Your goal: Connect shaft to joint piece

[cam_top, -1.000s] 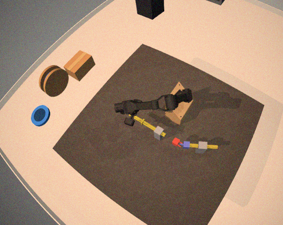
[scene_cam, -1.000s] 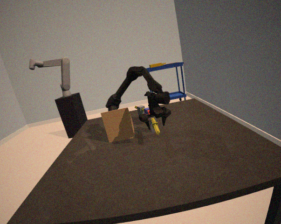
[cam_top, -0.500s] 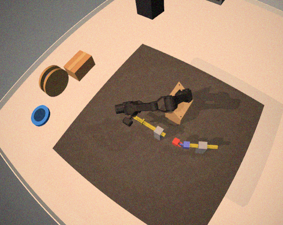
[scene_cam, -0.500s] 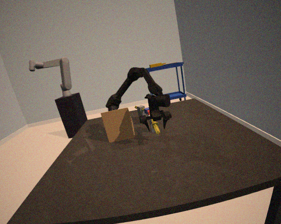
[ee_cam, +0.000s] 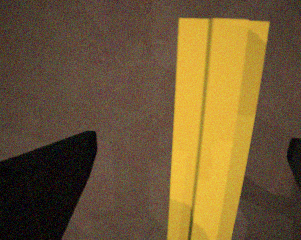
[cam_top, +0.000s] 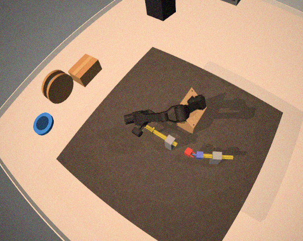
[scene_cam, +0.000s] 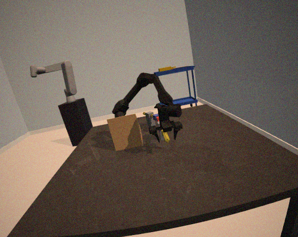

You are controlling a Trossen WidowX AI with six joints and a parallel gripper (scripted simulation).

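Note:
The second shaft (cam_top: 160, 134) (ee_cam: 217, 100), yellow with a collar, runs through its grey block (cam_top: 170, 142). Its inner end stands a short gap from the red joint piece (cam_top: 188, 151) (scene_cam: 157, 119). The red piece is tilted toward this shaft; its opening cannot be seen plainly. The blue part (cam_top: 199, 154) joins it to the first shaft (cam_top: 227, 157), held in the other grey block (cam_top: 216, 155) (scene_cam: 149, 114). My gripper (scene_cam: 167, 140) (ee_cam: 192, 144) is open and empty at the second shaft's outer end, with one finger on each side. In the wrist view the shaft lies nearer the right finger. Contact is not visible.
A wooden block (cam_top: 195, 118) (scene_cam: 123, 132) stands beside the arm. On the pale floor in the top view are a blue ring (cam_top: 51, 123), a round wooden object (cam_top: 61, 88) and a wooden box (cam_top: 91, 71). Another robot arm (scene_cam: 69, 79) and a blue cart (scene_cam: 182, 69) are in the background.

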